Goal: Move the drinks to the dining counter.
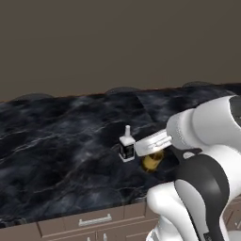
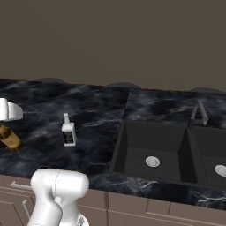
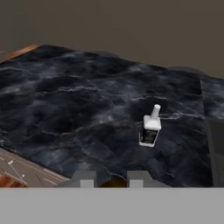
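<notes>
Veined blk marble counter point(image 1: 56, 141), squat wht bottle point(image 1: 126, 146)

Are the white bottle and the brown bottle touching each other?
Apart. The right base view shows the white bottle standing alone on the counter, with bare marble between it and the tilted brown bottle at the gripper.

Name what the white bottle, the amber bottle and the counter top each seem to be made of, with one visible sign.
White bottle: likely matte plastic, opaque with a black label. Amber bottle: probably glass, translucent brown with a slight gloss. Dining counter: looks like polished black marble, with white veins across it.
</notes>
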Robot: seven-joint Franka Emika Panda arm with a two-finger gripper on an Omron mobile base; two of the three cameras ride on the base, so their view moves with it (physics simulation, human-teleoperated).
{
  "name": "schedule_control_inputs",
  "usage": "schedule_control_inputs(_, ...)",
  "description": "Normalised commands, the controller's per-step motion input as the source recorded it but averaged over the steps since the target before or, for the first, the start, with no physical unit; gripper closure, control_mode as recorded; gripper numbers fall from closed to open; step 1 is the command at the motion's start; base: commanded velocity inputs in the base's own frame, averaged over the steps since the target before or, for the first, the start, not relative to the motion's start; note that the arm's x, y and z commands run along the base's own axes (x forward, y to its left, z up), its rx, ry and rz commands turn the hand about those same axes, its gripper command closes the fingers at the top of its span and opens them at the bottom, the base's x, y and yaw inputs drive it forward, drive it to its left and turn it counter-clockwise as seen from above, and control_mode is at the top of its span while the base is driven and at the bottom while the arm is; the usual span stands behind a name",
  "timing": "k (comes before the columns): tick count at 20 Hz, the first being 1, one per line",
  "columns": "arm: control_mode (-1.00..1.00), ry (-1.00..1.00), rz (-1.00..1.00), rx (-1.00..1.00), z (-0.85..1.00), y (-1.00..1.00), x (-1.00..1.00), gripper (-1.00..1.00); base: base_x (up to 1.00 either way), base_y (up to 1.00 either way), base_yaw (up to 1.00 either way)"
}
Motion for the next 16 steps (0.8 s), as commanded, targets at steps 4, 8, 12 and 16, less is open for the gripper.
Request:
schedule_control_inputs(4, -1.00, 0.17, -0.09, 0.03, -0.09, 0.00, 0.23, 1.00, 0.00, 0.00, 0.00)
schedule_control_inputs(8, -1.00, 0.05, 0.00, 0.01, -0.11, 0.06, 0.16, 1.00, 0.00, 0.00, 0.00)
schedule_control_inputs(12, -1.00, 0.09, 0.00, 0.05, -0.28, 0.03, 0.36, 1.00, 0.00, 0.00, 0.00)
schedule_control_inputs(16, -1.00, 0.00, 0.00, 0.00, -0.31, 0.20, 0.47, 1.00, 0.00, 0.00, 0.00)
